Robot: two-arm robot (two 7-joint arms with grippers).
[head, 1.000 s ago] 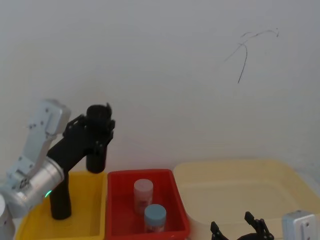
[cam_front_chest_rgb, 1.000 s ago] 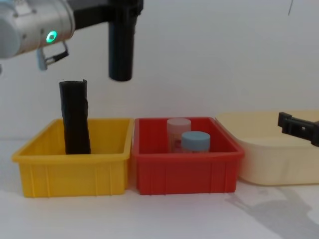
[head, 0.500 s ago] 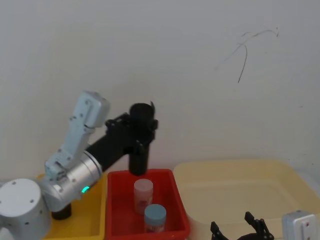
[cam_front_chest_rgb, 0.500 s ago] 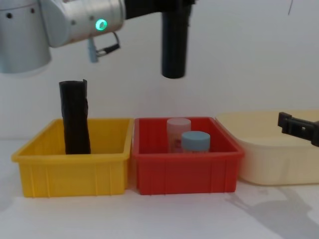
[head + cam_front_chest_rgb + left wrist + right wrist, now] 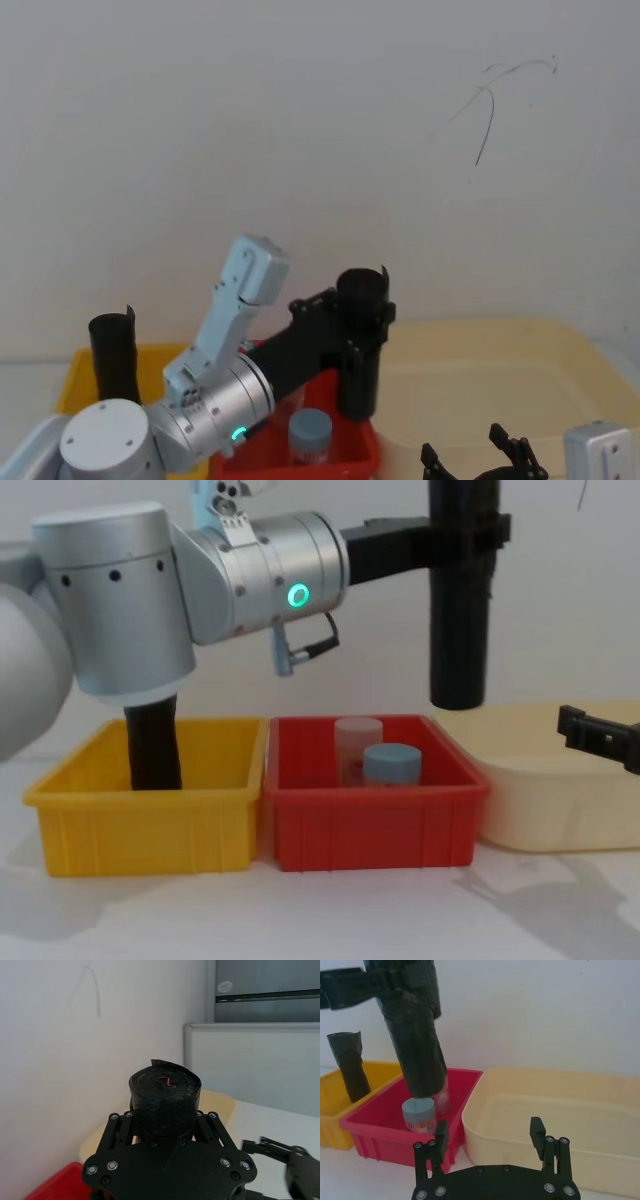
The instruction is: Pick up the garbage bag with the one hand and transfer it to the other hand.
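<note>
At the far left of the chest view a yellow bin [image 5: 140, 830] stands on the desk [image 5: 330, 910]. A black roll with a notched top [image 5: 113, 352] stands upright in it, untouched; it is the look-alike, not the thing being moved.

Across the upper middle of that view reaches the left arm, its silver wrist showing a green ring light [image 5: 297, 596]. The left end effector [image 5: 465, 532] is clamped around the upper part of the garbage bag [image 5: 458, 640], so the roll hangs upright in the air at the upper right of centre. Its blunt lower end is above the seam between the red bin [image 5: 370, 825] and the cream tub [image 5: 540, 800], clear of both. Gripping it high leaves most of the cylinder bare below, which I judge is meant to give the other arm somewhere to take hold.

In the red bin a pale jar [image 5: 357, 742] and a blue-capped jar [image 5: 391, 765] stand close together, well below the bag.

At the lower right of the head view the right end effector [image 5: 489, 1132] waits low in front of the tub, fingers spread wide and empty. The bag is up and to its left, well apart, so the handover has not begun. It will likely need to rise and close on the free lower section.
</note>
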